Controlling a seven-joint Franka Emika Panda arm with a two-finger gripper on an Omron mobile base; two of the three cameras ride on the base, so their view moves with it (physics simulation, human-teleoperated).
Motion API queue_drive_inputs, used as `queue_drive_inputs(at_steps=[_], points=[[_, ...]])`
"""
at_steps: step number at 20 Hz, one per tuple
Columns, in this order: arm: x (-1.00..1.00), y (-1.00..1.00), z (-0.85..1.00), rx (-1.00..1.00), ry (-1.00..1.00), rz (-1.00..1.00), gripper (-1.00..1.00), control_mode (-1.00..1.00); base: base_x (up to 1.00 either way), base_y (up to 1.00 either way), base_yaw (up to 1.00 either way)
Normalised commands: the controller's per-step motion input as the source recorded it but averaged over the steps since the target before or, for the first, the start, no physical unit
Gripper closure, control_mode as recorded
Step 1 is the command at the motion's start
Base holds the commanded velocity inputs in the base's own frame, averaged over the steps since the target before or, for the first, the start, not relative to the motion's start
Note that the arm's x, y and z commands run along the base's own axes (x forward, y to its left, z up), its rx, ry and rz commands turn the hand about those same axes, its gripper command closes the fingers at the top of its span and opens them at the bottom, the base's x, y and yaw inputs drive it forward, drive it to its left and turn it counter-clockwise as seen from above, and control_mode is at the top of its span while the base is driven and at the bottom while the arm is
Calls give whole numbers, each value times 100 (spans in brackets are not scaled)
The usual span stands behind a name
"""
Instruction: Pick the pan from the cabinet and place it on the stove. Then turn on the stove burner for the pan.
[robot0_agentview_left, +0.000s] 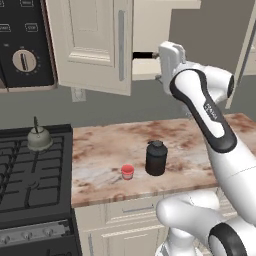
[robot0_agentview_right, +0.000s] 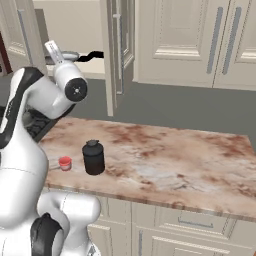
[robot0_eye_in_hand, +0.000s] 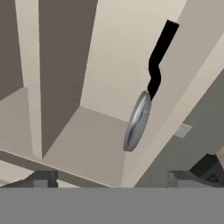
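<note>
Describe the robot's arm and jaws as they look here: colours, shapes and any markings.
The arm is glossy white with rounded, tube-like links, black bands at the joints and small white lettering on one dark band. A boxy white hand ends it. The gripper has two small dark grey jaws with blocky tips.

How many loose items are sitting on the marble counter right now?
2: a small red cup near the front edge and a black jar just right of it. The arm may hide others.
</note>
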Motion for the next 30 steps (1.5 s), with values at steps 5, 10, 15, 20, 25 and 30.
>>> queue_drive_inputs(at_steps=[5, 10, 15, 20, 25, 30], points=[[44, 37, 0, 5, 3, 8, -100, -100, 0, 0, 0], [38, 25, 0, 3, 1, 7, -100, -100, 0, 0, 0], [33, 20, 0, 1, 0, 5, -100, -100, 0, 0, 0], [35, 25, 0, 1, 2, 5, -100, -100, 0, 0, 0], [23, 25, 0, 0, 1, 5, -100, -100, 0, 0, 0], [8, 31, 0, 0, 0, 6, -100, -100, 0, 0, 0]])
